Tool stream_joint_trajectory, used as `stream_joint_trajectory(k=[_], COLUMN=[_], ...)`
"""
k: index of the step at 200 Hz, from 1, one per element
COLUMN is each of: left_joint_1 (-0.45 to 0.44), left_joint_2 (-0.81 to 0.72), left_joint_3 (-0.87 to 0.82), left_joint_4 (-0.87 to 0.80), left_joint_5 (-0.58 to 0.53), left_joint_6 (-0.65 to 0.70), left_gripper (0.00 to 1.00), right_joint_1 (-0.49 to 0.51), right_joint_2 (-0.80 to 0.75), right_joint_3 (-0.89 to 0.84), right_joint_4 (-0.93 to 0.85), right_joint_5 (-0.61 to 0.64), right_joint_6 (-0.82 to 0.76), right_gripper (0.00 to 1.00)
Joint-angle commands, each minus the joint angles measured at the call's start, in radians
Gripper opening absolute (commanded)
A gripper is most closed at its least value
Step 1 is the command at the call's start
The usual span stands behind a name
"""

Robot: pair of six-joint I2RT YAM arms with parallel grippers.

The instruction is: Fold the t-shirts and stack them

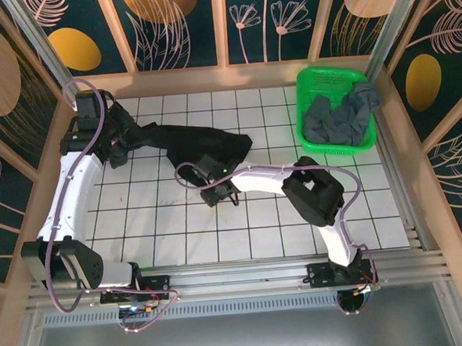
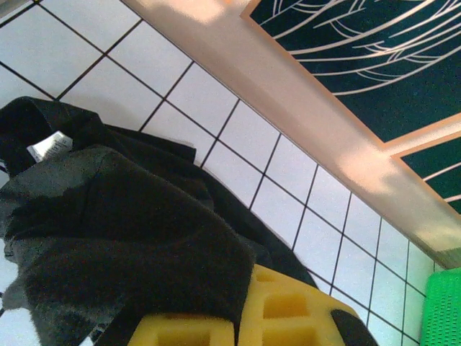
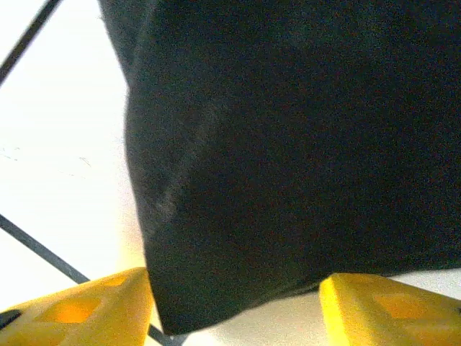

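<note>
Top view: the black t-shirt lies stretched across the far-left table. The grey t-shirt fills the green basket far right.

Left wrist: the left gripper pinches the black t-shirt. Its white tag is unreadable.

Right wrist: the right gripper has its jaws spread astride the shirt's corner.

Table: white top ruled with a black grid, wooden border along the far edge. On it I count two items: a black t-shirt, bunched, running from far left toward the centre; and a green mesh basket, far right corner, well apart from the shirt.
</note>
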Motion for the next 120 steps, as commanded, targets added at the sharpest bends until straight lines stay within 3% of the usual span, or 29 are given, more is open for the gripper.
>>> stream_joint_trajectory(k=[1, 16, 34, 72, 120], left_joint_1=[0.005, 0.005, 0.005, 0.006, 0.017], left_joint_2=[-0.019, -0.021, -0.025, -0.014, 0.037], left_joint_3=[-0.008, -0.015, -0.022, -0.003, 0.151], left_joint_4=[-0.011, -0.013, -0.017, -0.038, -0.064], left_joint_5=[-0.009, -0.014, -0.024, -0.052, -0.085], left_joint_6=[0.015, 0.015, 0.019, 0.024, 0.013], left_gripper=[0.00, 0.00, 0.00, 0.00, 0.00], right_joint_1=[0.000, -0.009, -0.035, -0.143, -0.350], right_joint_2=[0.065, 0.087, 0.064, -0.136, -0.406], right_joint_3=[0.047, 0.071, 0.087, 0.089, 0.126], right_joint_4=[-0.031, -0.040, -0.040, -0.018, 0.041], right_joint_5=[0.072, 0.099, 0.110, 0.052, -0.151], right_joint_6=[-0.010, 0.008, 0.039, 0.109, 0.115], right_gripper=[0.48, 0.22, 0.00, 0.00, 0.00])
